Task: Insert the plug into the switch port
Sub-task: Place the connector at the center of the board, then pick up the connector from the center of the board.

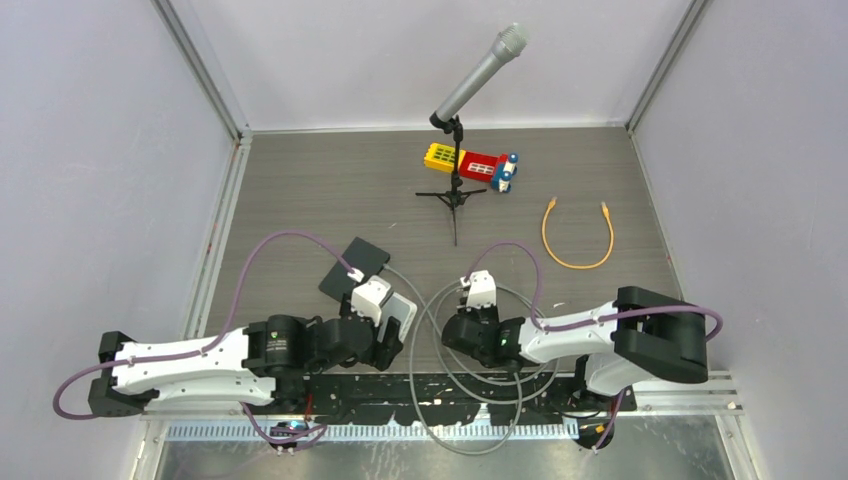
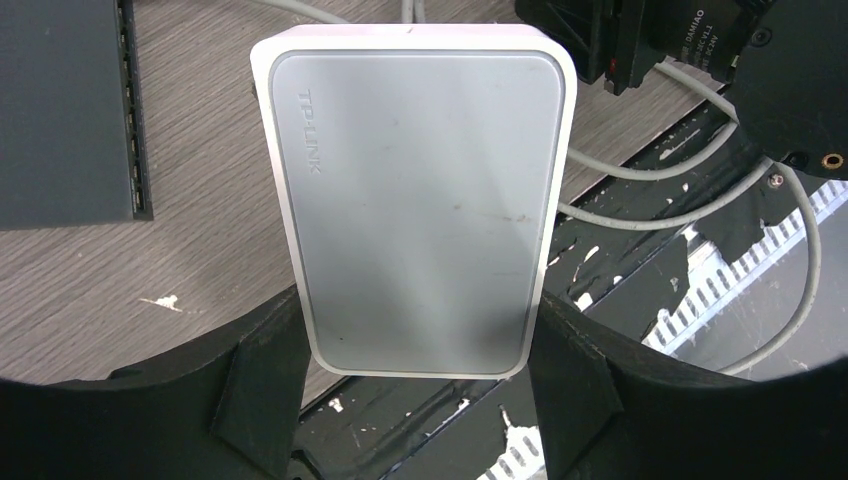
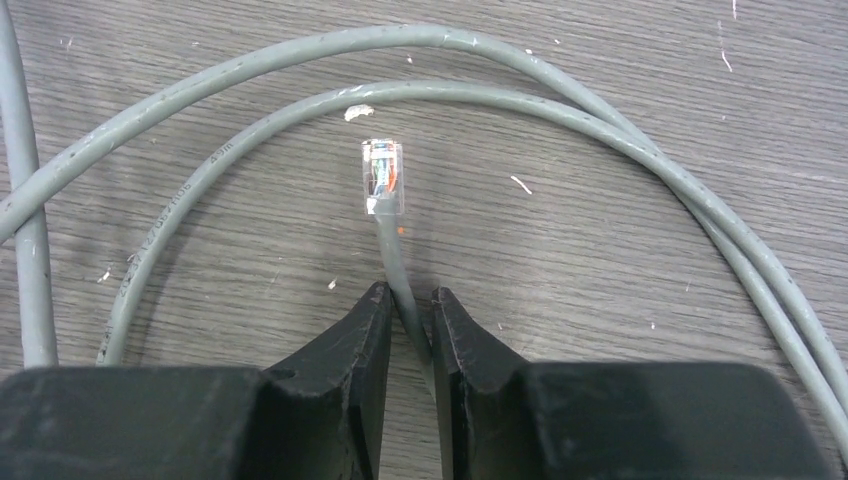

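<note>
the switch (image 2: 420, 200) is held up above the table, a white box with a grey rounded top panel carrying tp-link lettering, its long side running toward 12 o'clock in the left wrist view. the left gripper (image 2: 415, 338) is clasping its near end. the plug (image 3: 382, 178), a clear connector, is pointing toward 12 o'clock, its grey cable (image 3: 393, 255) being pinched by the right gripper (image 3: 411, 300).
</note>
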